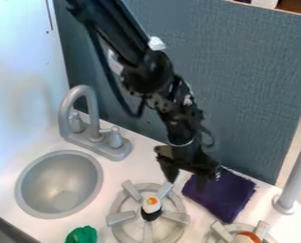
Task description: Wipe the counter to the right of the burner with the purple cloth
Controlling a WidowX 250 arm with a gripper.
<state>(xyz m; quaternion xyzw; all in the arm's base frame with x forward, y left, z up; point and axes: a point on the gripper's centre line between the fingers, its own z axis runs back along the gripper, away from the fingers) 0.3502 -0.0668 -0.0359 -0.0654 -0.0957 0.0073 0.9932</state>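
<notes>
The black gripper (187, 183) hangs right of centre, behind and between the near burner and a dark purple cloth (223, 197). Its fingers stand apart, open, with nothing seen between them; the right finger overlaps the cloth's left part in the view, and whether it touches I cannot tell. The cloth lies flat near the back edge of the counter. A small white object with an orange mark (151, 204) and a dark lower part stands in the middle of the grey burner (117, 218), left of and in front of the gripper.
At the left are a round grey sink (25, 190) and a grey faucet (83, 92). A green object (81, 235) lies at the front edge of the view. A second burner (223, 233) with an orange and white item is lower right, near a grey post (296, 171). A blue-grey panel (241, 80) rises behind.
</notes>
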